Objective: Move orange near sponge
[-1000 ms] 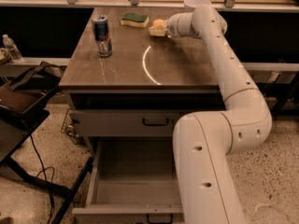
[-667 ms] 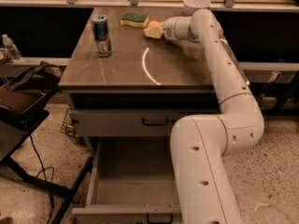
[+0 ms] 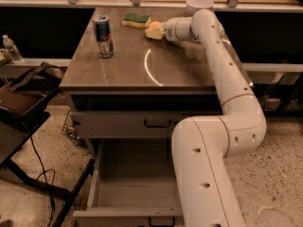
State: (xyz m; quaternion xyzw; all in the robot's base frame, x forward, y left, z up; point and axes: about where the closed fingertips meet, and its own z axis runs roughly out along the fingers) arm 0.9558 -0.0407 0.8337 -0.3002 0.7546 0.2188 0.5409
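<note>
The sponge point(image 3: 136, 19), dark green on top with a yellow body, lies near the far edge of the brown table point(image 3: 128, 70). My gripper point(image 3: 155, 29) reaches across the table from the right and sits just right of the sponge. Its pale yellow pads are opening around the orange point(image 3: 155, 25), of which only a small round part shows between them. The orange is right beside the sponge, close to the table surface.
A blue and silver drink can point(image 3: 103, 36) stands upright at the table's left. A white bowl point(image 3: 199, 4) sits at the far right behind my arm. Below the tabletop an empty drawer point(image 3: 137, 183) is pulled open. A folding stand point(image 3: 23, 108) is at the left.
My gripper has moved left along the far side of the table with the orange, ending closer to the sponge.
</note>
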